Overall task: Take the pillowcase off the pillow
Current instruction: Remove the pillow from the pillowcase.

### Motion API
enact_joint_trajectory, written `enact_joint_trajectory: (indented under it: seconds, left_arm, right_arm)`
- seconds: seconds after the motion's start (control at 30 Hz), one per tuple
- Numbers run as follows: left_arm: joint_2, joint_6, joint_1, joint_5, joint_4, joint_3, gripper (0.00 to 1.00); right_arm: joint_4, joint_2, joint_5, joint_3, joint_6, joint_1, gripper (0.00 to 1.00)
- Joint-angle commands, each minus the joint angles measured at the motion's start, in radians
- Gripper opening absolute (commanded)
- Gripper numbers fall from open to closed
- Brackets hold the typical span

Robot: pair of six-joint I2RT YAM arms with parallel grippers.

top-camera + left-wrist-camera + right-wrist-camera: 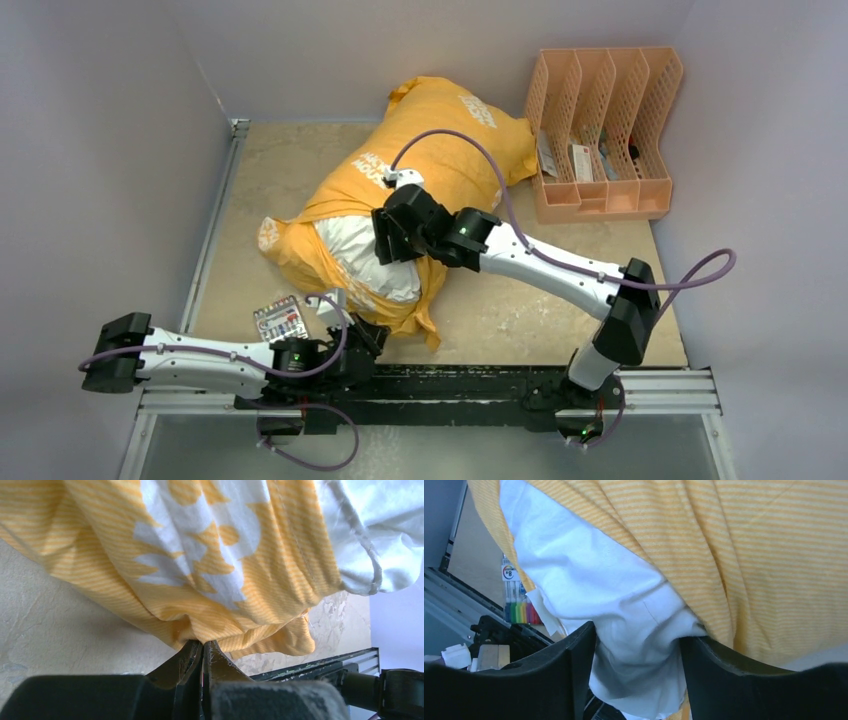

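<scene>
The orange-yellow pillowcase (450, 150) lies across the middle of the table, bunched back from the near end of the white pillow (365, 255), which bulges out of its opening. My left gripper (368, 333) is at the near hem and is shut on a fold of the pillowcase (280, 555); its tips (203, 642) pinch the orange cloth just above the tabletop. The pillow's corner (380, 530) shows at upper right there. My right gripper (385, 245) sits on the exposed pillow end; its open jaws (638, 645) straddle a bulge of white pillow (609, 590), with the pillowcase (749, 555) draped beside.
A peach plastic file rack (600, 130) holding small items stands at the back right. A small pack of coloured markers (280, 320) lies near the left gripper and also shows in the right wrist view (519, 610). A black rail (450, 385) runs along the near edge. Grey walls enclose the table.
</scene>
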Motion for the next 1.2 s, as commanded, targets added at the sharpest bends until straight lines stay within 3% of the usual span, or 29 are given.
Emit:
enact_joint_trajectory:
  seconds: [0.0,0.07,0.2,0.27,0.3,0.37,0.5,0.83,0.9,0.97,1.07,1.17]
  left_arm:
    - [0.019,0.036,-0.008,-0.008,-0.026,0.032,0.0]
    - [0.028,0.04,-0.008,-0.007,-0.021,0.037,0.0]
    - [0.035,0.065,-0.008,-0.013,-0.008,0.052,0.0]
    - [0.037,0.072,-0.008,-0.015,-0.019,0.067,0.0]
    - [0.038,0.07,-0.008,-0.016,-0.026,0.072,0.0]
    - [0.038,0.07,-0.008,-0.015,-0.033,0.074,0.0]
    - [0.033,0.059,-0.008,-0.014,-0.051,0.071,0.0]
    - [0.038,0.059,-0.008,-0.008,-0.041,0.065,0.0]
    - [0.05,0.05,-0.008,-0.004,-0.041,0.062,0.0]
    - [0.058,0.047,-0.008,0.002,-0.041,0.061,0.0]
    - [0.087,0.029,-0.008,0.019,-0.089,0.086,0.0]
    - [0.169,-0.02,-0.008,0.029,-0.181,0.13,0.0]
  right_arm:
    - [0.07,-0.056,0.077,-0.08,0.071,0.029,0.64]
    - [0.13,-0.048,0.014,-0.132,0.104,0.047,0.63]
    - [0.076,0.021,0.102,-0.139,0.177,0.107,0.65]
    - [0.034,0.052,0.149,-0.133,0.206,0.132,0.74]
    - [0.017,0.059,0.168,-0.131,0.219,0.149,0.87]
    - [-0.019,0.057,0.21,-0.125,0.241,0.185,0.98]
    - [-0.132,0.002,0.28,-0.094,0.31,0.261,0.99]
    - [-0.014,-0.069,0.264,-0.324,0.369,0.284,0.98]
    - [0.026,-0.059,0.269,-0.335,0.336,0.252,0.88]
    - [0.039,-0.049,0.305,-0.312,0.303,0.228,0.64]
    - [0.013,-0.053,0.377,-0.242,0.253,0.191,0.02]
    - [0.058,-0.079,0.369,-0.038,0.063,0.136,0.0]
